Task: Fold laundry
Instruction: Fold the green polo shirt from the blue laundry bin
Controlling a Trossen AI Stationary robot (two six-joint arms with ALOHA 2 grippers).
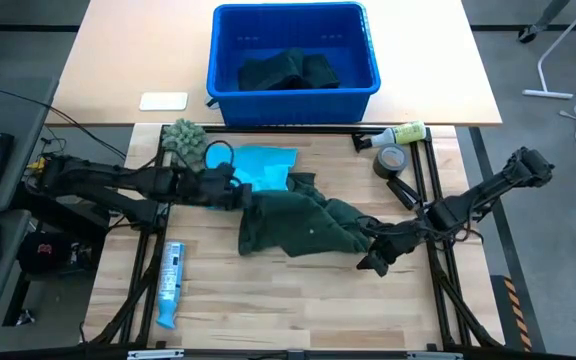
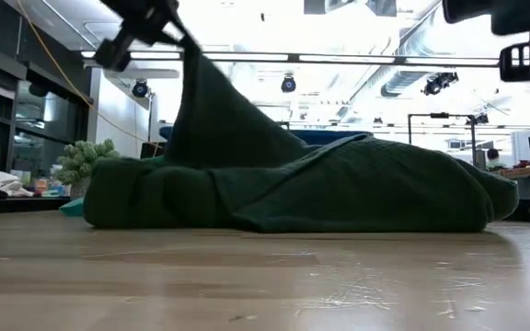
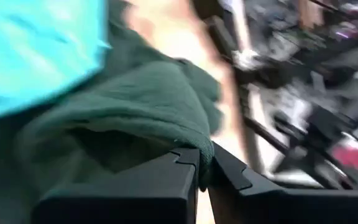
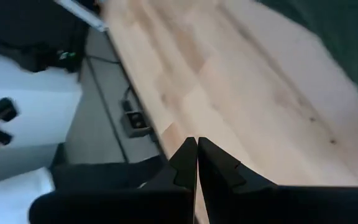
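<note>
Folding looks barely begun: the crumpled dark green cloth garment [image 1: 303, 225] lies in front of the blue plastic bin [image 1: 294, 88]. The left gripper [image 1: 236, 190] pinches its edge, lifted; the right gripper [image 1: 373, 263] is closed, empty.

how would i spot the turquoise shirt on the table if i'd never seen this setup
Start at the blue bin at the table's far edge. Just in front of it lies the turquoise shirt, flat between a fuzzy green ball and the dark green garment. It is the only bright cyan cloth there.
</note>
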